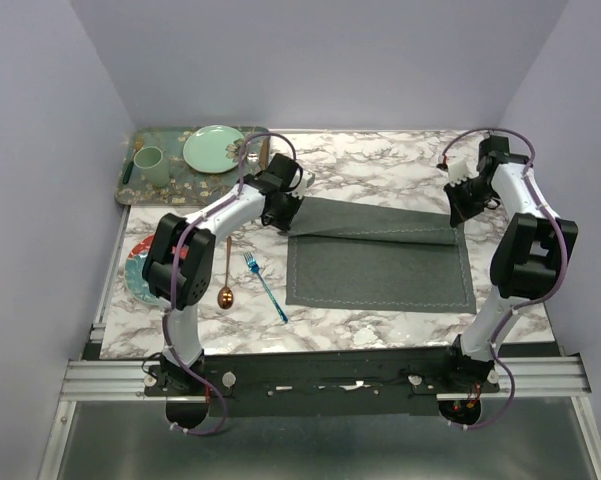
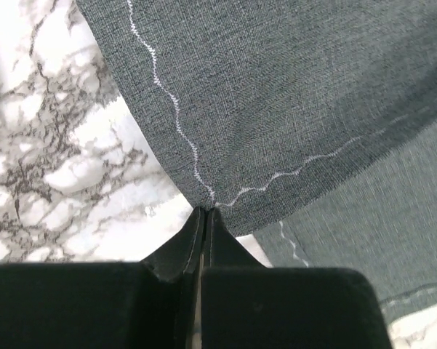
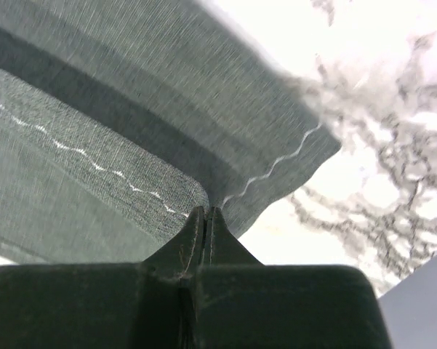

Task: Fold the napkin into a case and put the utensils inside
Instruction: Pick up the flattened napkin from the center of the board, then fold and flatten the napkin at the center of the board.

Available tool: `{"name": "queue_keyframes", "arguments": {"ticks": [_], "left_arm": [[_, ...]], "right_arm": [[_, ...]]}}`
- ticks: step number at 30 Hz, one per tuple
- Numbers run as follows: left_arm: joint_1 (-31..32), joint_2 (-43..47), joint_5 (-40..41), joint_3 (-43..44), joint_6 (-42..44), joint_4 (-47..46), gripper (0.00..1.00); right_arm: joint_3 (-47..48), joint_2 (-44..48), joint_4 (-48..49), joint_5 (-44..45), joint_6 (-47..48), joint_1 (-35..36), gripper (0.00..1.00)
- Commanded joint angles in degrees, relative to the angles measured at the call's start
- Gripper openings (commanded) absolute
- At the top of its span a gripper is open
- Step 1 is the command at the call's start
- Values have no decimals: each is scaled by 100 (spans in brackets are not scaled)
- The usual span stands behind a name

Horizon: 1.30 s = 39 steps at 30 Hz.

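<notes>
The napkin (image 1: 380,270) is pinched at its far left corner by the left gripper (image 2: 206,212); its far right corner is nipped by the right gripper (image 3: 206,211).

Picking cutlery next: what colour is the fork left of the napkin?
Bright blue. The fork shows best in the top view.

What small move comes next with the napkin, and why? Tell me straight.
Probably draw both corners together toward the near edge, folding the napkin in half. The left gripper and right gripper are each shut on a far corner, raised off the marble table, while the near half lies flat.
</notes>
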<state>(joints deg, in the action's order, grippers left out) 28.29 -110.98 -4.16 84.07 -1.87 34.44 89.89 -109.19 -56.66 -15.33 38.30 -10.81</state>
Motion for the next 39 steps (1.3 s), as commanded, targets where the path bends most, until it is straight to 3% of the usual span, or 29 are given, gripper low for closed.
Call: {"name": "queue_keyframes", "arguments": {"ticks": [1,7,11,19,39], "left_arm": [[202,621,-295,-382,423,555,0],[615,1271,-603,-1208,574,810,1],[941,1386,-340,-1508,-222,766,1],[1170,1316,-190,-1921,-946,468,1],[1328,1412,-383,-2176,-964,432,1]], "right_arm": [[-585,661,-117,144,546,0,1],[-1912,1477,224,513,1196,-62,1],[-2607,1673,708,847,1504,-141,1],[-3056,1804,1069,918,1671,-264,1],[-3460,2173,929,795,1935,-440,1]]}}
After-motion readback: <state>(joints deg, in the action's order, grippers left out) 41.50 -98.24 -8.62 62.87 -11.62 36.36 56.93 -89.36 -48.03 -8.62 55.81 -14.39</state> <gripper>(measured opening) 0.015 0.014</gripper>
